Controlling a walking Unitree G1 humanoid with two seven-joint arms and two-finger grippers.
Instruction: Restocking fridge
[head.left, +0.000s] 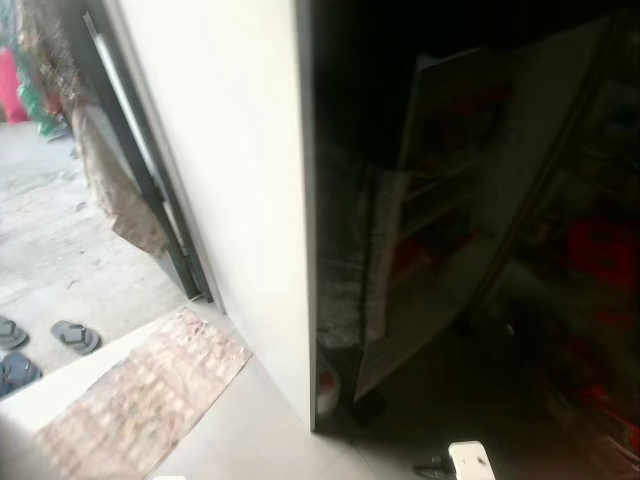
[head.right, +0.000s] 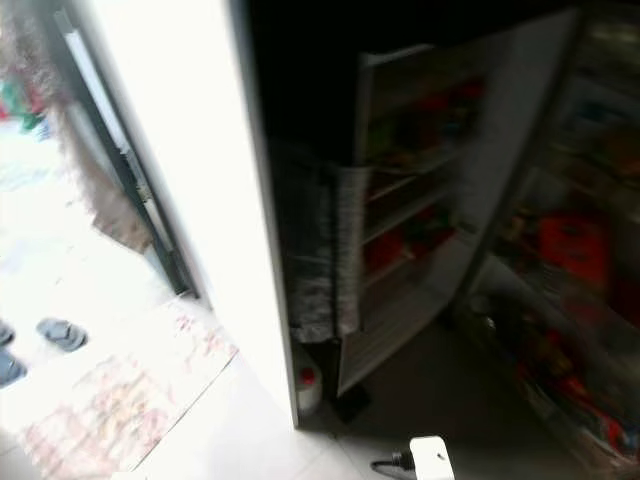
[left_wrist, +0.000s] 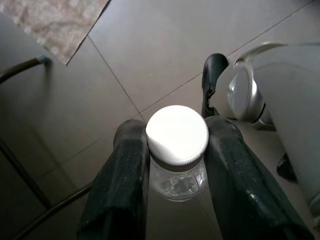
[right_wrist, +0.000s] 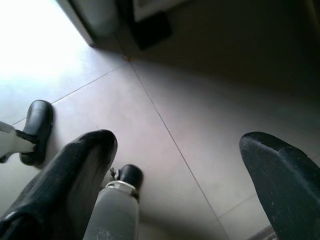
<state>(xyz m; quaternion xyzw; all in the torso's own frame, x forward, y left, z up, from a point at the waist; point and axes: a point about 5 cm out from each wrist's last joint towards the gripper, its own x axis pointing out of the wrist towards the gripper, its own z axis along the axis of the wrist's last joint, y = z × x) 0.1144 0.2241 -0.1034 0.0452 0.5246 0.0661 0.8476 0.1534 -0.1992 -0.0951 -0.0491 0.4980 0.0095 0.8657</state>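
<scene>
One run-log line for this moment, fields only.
phase: approaching open fridge | left hand: shut on white-capped clear bottle, above tiled floor | right hand: open, empty | fridge door: open, shelves stocked | view: blurred

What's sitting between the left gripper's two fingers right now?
A clear bottle with a white cap, clamped by the left gripper, seen in the left wrist view.

We see the left gripper (left_wrist: 176, 150) pointing down at the floor, both black fingers (left_wrist: 122, 180) clamped at 9 and 3 o'clock on the neck of a white-capped bottle (left_wrist: 177, 135). Right gripper (right_wrist: 180, 165) also points down, fingers (right_wrist: 70, 180) spread wide, holding nothing.
</scene>
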